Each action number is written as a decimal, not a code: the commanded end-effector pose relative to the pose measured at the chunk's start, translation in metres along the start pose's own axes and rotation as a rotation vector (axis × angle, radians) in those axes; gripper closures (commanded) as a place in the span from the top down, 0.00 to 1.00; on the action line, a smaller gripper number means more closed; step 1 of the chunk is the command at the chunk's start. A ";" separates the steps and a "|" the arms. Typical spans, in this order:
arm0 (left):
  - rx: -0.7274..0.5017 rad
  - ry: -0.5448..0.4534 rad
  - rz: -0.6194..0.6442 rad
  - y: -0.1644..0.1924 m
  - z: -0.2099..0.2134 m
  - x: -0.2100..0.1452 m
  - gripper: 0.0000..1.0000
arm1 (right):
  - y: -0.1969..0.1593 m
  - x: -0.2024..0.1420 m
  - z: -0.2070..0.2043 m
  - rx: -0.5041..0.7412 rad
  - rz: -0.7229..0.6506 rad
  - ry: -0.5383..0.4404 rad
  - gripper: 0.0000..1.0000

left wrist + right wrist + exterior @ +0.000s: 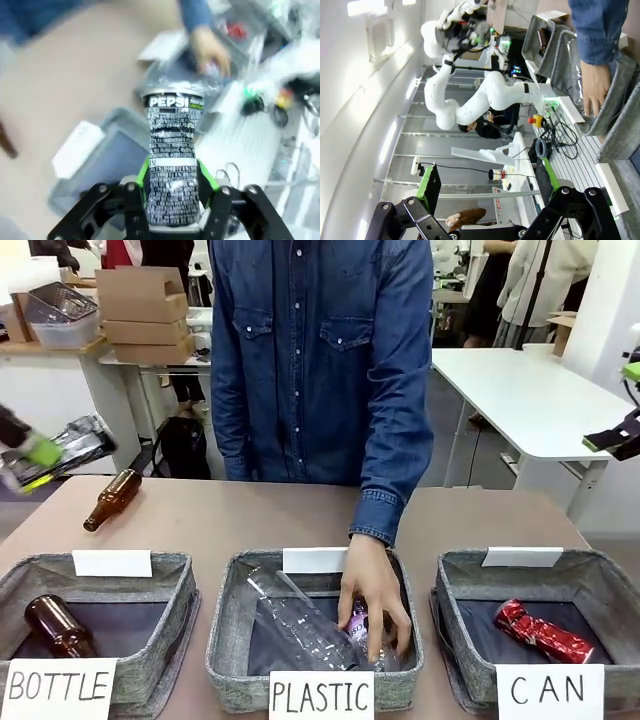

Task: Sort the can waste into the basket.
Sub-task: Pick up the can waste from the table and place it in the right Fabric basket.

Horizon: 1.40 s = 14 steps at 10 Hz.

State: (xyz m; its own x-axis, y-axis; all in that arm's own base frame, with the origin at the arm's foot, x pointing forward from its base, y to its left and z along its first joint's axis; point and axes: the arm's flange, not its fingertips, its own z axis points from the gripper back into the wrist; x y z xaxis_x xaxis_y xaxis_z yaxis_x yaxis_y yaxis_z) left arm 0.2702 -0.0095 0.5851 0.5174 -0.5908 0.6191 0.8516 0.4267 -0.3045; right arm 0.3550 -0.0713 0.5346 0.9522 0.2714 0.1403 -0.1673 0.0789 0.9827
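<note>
The silver can with dark print [172,150] is held slanted between my left gripper's green pads; that gripper [172,187] is shut on it, high above the baskets. In the front view the left gripper [30,453] is a blur at the far left edge, above the table. The shiny red can [543,631] lies in the grey basket signed "CAN" [603,580] at the front right. My right gripper [615,410] hangs open at the far right edge, well above that basket. Its fingers [427,190] are spread wide with nothing between them.
A person's hand [375,602] reaches into the middle "PLASTIC" basket [228,625] beside a clear plastic bottle [300,625]. One brown glass bottle [112,498] lies on the table at the back left. Another brown bottle [58,625] lies in the "BOTTLE" basket [170,585].
</note>
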 end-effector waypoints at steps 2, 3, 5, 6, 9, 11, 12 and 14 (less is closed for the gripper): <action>-0.147 -0.005 -0.354 -0.057 -0.018 -0.025 0.00 | 0.001 -0.002 0.002 -0.002 0.017 0.014 1.00; -0.174 -0.065 -0.372 -0.063 -0.024 -0.021 0.00 | 0.001 -0.002 0.002 -0.002 0.017 0.014 1.00; -0.115 0.025 -0.261 -0.059 -0.007 -0.019 0.00 | 0.001 -0.002 0.002 -0.002 0.017 0.014 1.00; -0.115 0.025 -0.261 -0.059 -0.007 -0.019 0.00 | 0.001 -0.002 0.002 -0.002 0.017 0.014 1.00; -0.112 0.010 -0.270 -0.056 -0.009 -0.023 0.38 | 0.001 -0.002 0.002 -0.002 0.017 0.014 1.00; -0.011 0.060 -0.387 -0.111 -0.082 0.042 0.38 | 0.012 -0.009 0.005 -0.057 -0.013 0.016 1.00; 0.043 0.103 -0.447 -0.140 -0.122 0.083 0.38 | 0.023 -0.029 0.021 -0.115 -0.055 0.029 1.00; 0.028 0.251 -0.600 -0.175 -0.206 0.165 0.38 | 0.046 -0.104 0.080 -0.195 -0.119 0.006 1.00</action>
State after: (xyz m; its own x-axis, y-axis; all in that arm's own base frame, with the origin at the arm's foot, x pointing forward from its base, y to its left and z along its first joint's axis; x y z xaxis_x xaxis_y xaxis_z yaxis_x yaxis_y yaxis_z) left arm 0.1678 -0.2768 0.5798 -0.0221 -0.8257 0.5636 0.9987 0.0078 0.0507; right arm 0.3018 -0.1286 0.5534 0.9637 0.2592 0.0638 -0.1314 0.2524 0.9587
